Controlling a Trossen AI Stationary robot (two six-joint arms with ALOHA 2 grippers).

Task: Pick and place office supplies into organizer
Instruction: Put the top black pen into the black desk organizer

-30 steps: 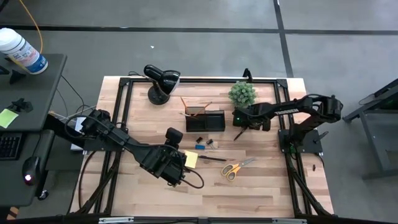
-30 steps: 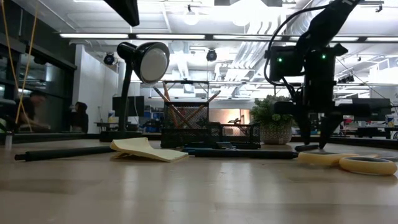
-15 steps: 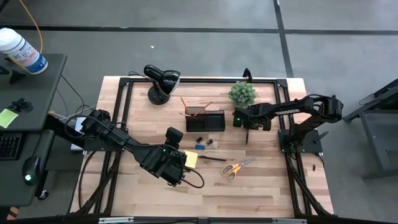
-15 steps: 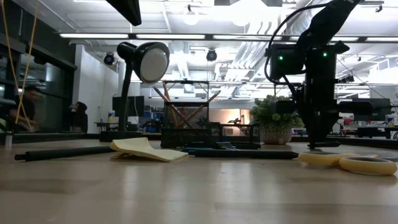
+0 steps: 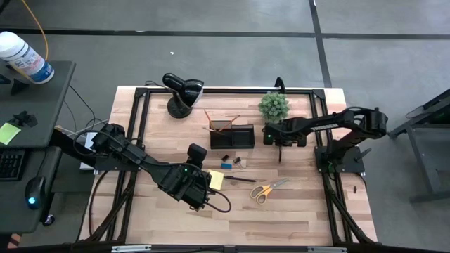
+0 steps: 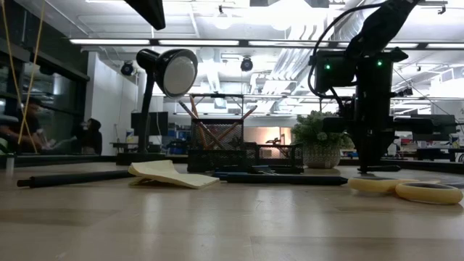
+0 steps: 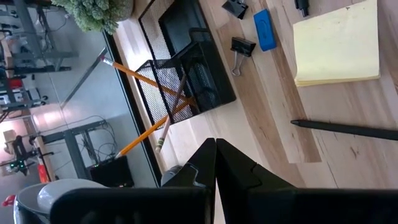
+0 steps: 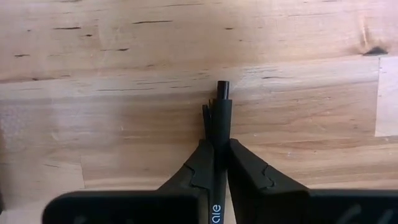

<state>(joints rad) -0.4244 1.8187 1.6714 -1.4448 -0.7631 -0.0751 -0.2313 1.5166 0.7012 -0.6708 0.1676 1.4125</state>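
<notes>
The black mesh organizer stands at the table's far middle, with orange pencils leaning in its cup. In front of it lie small black clips, a blue block, a yellow sticky pad, a dark pen and yellow-handled scissors. Right of the organizer my right gripper points down, shut on a black pen. My left gripper is shut and holds nothing, over the table's middle left near the pad. My right gripper pinches the black pen's barrel between its two fingers. The fingers come from above, pointing down, and the pen lies level across them. Its clip end sticks out from the fingers toward the table's near edge. I cannot tell whether that end touches the table.
A black desk lamp stands at the far left and a small green plant at the far right, just behind my right arm. The scissors lie near and left of the right gripper. Bare wood spreads along the near edge.
My right gripper has shut on the black pen, which lay slanted on the table between its open fingers a second ago. The pen now lies across the fingers, pointing to the near edge. The gripper has stayed right of the organizer.
</notes>
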